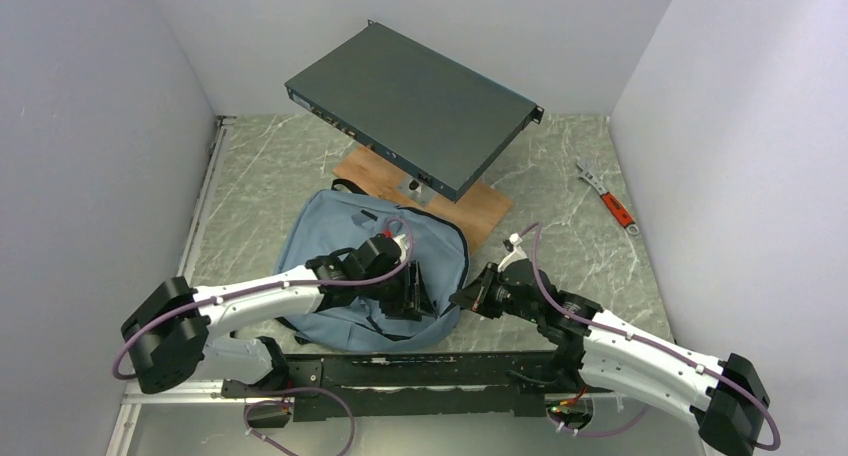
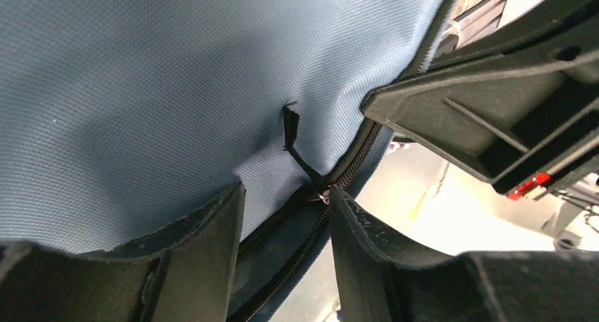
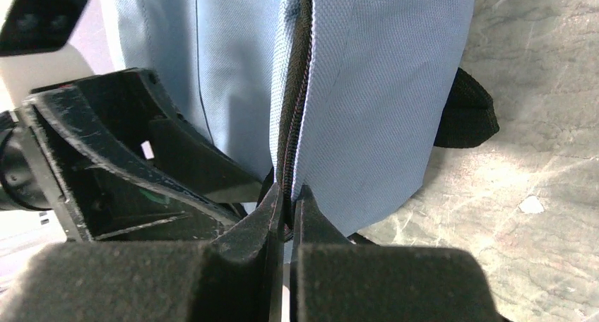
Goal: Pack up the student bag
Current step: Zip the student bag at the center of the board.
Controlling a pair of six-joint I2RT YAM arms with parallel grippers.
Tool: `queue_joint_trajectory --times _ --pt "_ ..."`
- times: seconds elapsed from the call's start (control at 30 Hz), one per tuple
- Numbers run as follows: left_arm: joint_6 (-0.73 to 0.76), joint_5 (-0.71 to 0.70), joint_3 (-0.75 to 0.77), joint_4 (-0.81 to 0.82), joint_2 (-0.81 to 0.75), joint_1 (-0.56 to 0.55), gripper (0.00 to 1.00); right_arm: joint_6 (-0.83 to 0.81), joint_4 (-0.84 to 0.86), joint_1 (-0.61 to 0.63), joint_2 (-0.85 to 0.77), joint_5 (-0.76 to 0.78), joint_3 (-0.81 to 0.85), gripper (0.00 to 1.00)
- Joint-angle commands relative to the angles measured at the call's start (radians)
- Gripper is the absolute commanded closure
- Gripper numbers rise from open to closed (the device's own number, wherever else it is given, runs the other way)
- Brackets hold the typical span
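Note:
The student bag (image 1: 340, 246), light blue-grey fabric with black zipper lines, lies flat on the table in front of both arms. My left gripper (image 1: 418, 291) sits at its near right edge. In the left wrist view that gripper (image 2: 285, 191) is open, astride the zipper, with the metal slider (image 2: 323, 195) beside its right fingertip and a black pull tab (image 2: 293, 135) just beyond. My right gripper (image 1: 462, 298) meets the same edge from the right. In the right wrist view the right gripper (image 3: 288, 191) is shut on the bag's zipper seam (image 3: 297, 68).
A dark flat metal box (image 1: 410, 106) stands tilted on a wooden board (image 1: 470, 211) just behind the bag. A red-handled wrench (image 1: 608, 201) lies at the far right. A black strap end (image 3: 466, 117) pokes out beside the bag. White walls enclose the table.

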Motion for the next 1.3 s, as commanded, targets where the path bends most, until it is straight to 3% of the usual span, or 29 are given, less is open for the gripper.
queue_joint_trajectory --times 0.0,0.47,0.5,0.63,0.7,0.8,1.0,1.27 --pt "-0.162 0.069 0.007 0.036 0.041 0.003 0.47 -0.009 0.066 0.003 -0.005 0.036 0.014 1.0" --pt "-0.296 -0.007 0.066 0.036 0.171 -0.003 0.53 -0.037 0.079 0.048 0.045 0.059 0.048 1.0" --pt "-0.291 -0.018 0.068 0.041 0.176 -0.004 0.56 -0.041 0.075 0.057 0.047 0.068 0.053 1.0" --pt "-0.232 -0.103 0.071 0.047 0.168 -0.006 0.9 -0.053 0.06 0.072 0.049 0.096 0.051 1.0" --pt "-0.175 -0.178 0.054 0.044 0.132 -0.007 1.0 -0.054 0.059 0.072 0.038 0.118 0.035 1.0" --pt "-0.087 -0.302 0.039 -0.032 0.049 -0.026 1.0 -0.062 0.049 0.071 0.002 0.166 0.017 1.0" --pt "-0.043 -0.625 0.06 -0.321 -0.146 -0.198 1.0 -0.086 0.02 0.038 -0.068 0.244 0.003 1.0" --pt "-0.217 -0.705 -0.041 -0.521 -0.29 -0.247 1.0 -0.088 -0.024 -0.069 -0.088 0.246 0.002 1.0"
